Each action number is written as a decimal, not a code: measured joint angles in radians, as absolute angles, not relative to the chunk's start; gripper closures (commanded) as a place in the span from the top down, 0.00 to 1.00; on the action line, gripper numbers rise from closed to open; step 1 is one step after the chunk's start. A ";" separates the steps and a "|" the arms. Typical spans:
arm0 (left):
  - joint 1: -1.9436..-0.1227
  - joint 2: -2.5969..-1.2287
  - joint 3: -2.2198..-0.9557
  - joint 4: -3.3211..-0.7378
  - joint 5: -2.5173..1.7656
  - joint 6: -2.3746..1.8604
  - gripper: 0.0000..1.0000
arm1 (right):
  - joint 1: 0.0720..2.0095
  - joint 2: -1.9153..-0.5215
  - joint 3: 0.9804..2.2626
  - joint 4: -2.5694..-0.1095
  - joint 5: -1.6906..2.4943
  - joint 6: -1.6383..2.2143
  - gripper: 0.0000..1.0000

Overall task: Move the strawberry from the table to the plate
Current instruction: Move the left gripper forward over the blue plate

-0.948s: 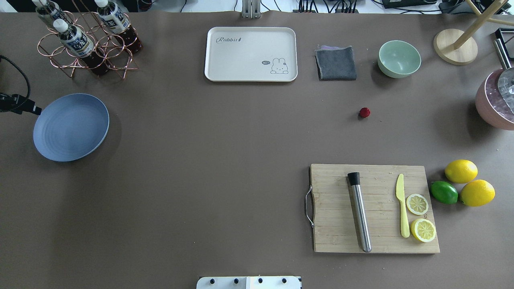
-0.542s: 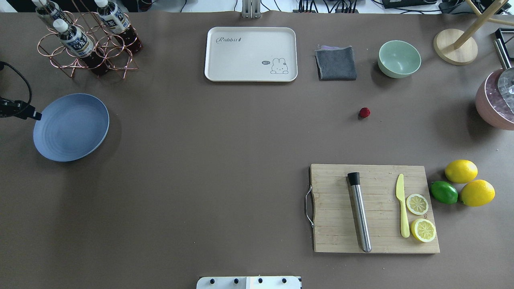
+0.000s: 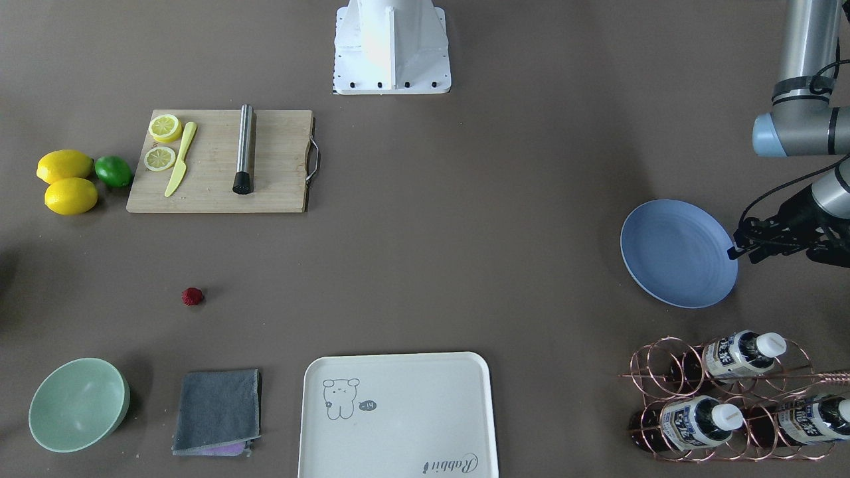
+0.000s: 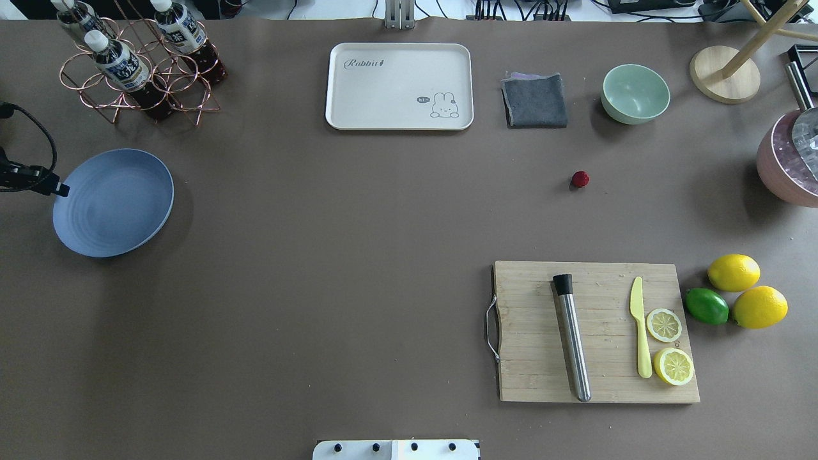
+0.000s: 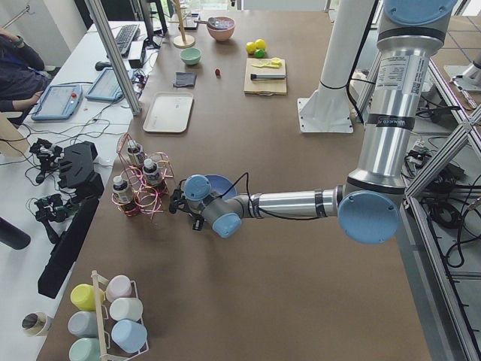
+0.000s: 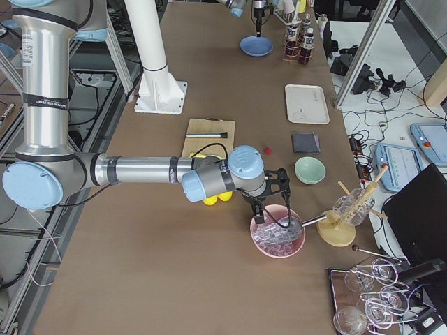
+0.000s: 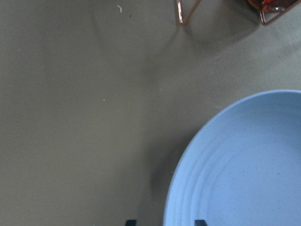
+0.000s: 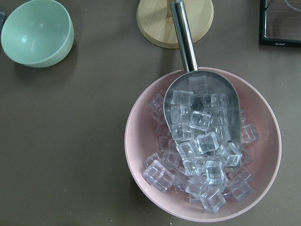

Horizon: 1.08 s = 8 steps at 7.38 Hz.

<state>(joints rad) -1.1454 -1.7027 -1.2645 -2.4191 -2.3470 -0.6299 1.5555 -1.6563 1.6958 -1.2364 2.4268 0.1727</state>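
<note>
Tray point(image 4: 399, 86) lay between bottles point(image 4: 120, 62) and cloth point(image 4: 535, 101), green bowl point(image 4: 635, 93) beside, board point(image 4: 530, 332) held knife point(image 4: 640, 326) and lemon slices point(image 4: 664, 324), pink bowl point(image 8: 134, 141) held ice point(image 8: 202, 120).

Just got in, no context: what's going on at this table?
The small dark-red strawberry lies untouched on the grey-brown table, between the mint-green bowl and the wooden cutting board. The round light-blue plate is empty; the left gripper hangs at its outer rim, jaws apart, holding nothing. The right gripper hangs over the pink bowl of ice cubes; its jaws are open.
</note>
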 measured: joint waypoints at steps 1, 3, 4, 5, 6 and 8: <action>-1.142 -1.703 -1.263 -2.419 -2.347 -0.630 0.41 | 1.555 -1.656 1.696 -1.236 2.427 0.173 1.00; -1.138 -1.703 -1.259 -2.420 -2.346 -0.630 0.41 | 1.555 -1.655 1.695 -1.236 2.427 0.173 1.00; -1.137 -1.703 -1.256 -2.420 -2.346 -0.630 0.29 | 1.555 -1.655 1.695 -1.236 2.427 0.173 1.00; -1.136 -1.704 -1.254 -2.421 -2.346 -0.630 0.15 | 1.555 -1.656 1.695 -1.236 2.427 0.173 1.00; -1.133 -1.704 -1.253 -2.421 -2.346 -0.630 0.00 | 1.555 -1.657 1.695 -1.236 2.427 0.173 1.00; -1.124 -1.704 -1.257 -2.420 -2.347 -0.630 0.00 | 1.555 -1.657 1.696 -1.236 2.427 0.173 1.00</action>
